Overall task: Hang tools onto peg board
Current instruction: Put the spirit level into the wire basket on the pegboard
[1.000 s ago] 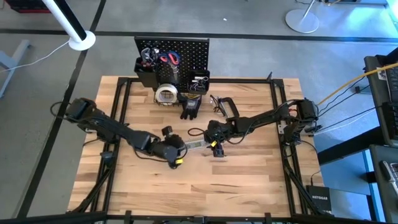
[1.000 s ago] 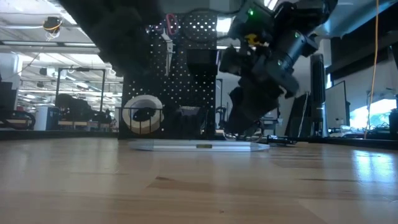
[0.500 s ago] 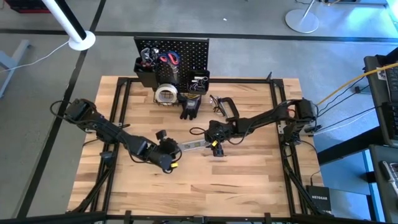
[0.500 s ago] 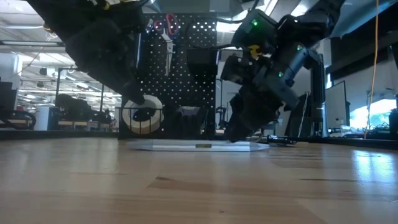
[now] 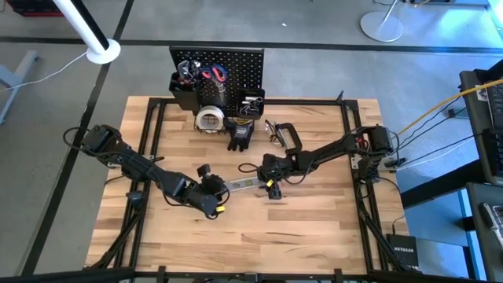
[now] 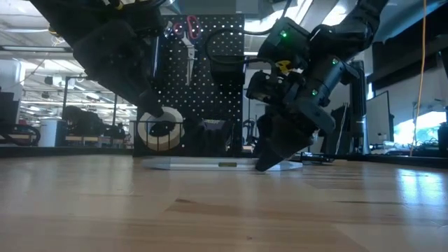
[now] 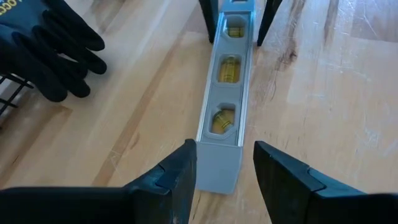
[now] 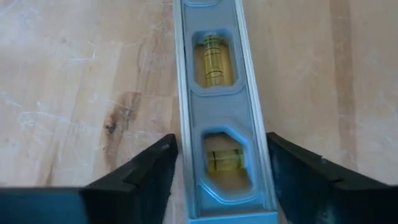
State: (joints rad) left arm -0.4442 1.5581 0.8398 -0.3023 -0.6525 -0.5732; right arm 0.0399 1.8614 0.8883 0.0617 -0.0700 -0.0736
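Observation:
A silver level bar (image 5: 242,184) lies flat on the wooden table (image 5: 314,236); the low view shows it too, level bar (image 6: 220,165). My left gripper (image 7: 224,158) is open, and its fingers stand on either side of the bar's left end (image 7: 217,168). My right gripper (image 8: 221,146) is open, low over the bar's right end (image 8: 224,162), with one finger on each side and a narrow gap showing at each. The peg board (image 5: 228,67) stands upright at the table's far edge, with red-handled tools (image 5: 214,75) hanging on it.
A pale tape roll (image 5: 210,119), black gloves (image 5: 240,135) and a black C-clamp (image 5: 287,135) lie in front of the peg board. A black bin (image 5: 185,94) hangs on the board's left side. There is bare wood toward the near edge.
My left gripper has drawn back a little along the bar toward the table's left and near side, then kept still. My right gripper has come down over the bar's right end until its fingertips are close to the table. The bar has stayed flat on the table.

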